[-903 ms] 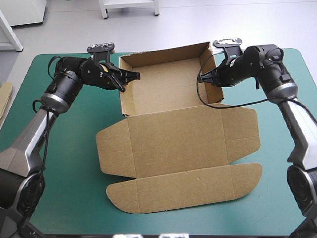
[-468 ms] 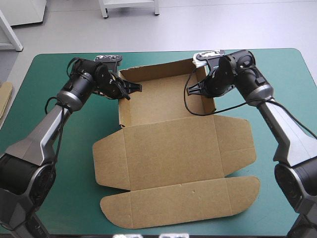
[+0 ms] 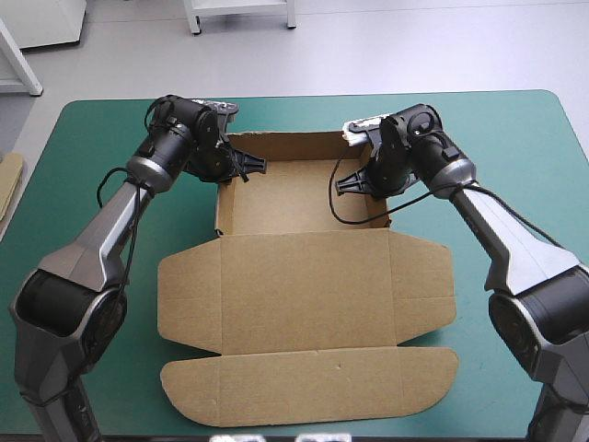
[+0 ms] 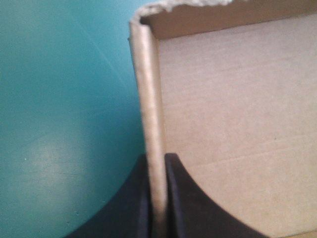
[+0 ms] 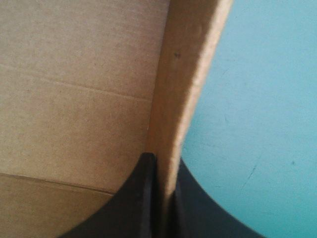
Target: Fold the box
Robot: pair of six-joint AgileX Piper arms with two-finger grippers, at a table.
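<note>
The brown box [image 3: 294, 189] is an open tray with raised walls at the far middle of the table. Its lid [image 3: 304, 285] and front flap [image 3: 313, 382] lie flat toward the near edge. My left gripper [image 3: 241, 168] is shut on the tray's left wall near the far corner. In the left wrist view the black fingers [image 4: 157, 198] pinch that upright wall [image 4: 148, 99]. My right gripper [image 3: 354, 184] is shut on the right wall. In the right wrist view the fingers [image 5: 163, 198] clamp the wall [image 5: 183, 74], one inside the tray and one outside.
More brown board [image 3: 7, 180] shows at the table's left edge. Bare teal-green cover [image 3: 515, 138] lies to the right of the box and in a strip along the far edge.
Both grippers have kept hold of the side walls and swung round. The box has turned square to the table and slid toward the near edge and slightly left.
</note>
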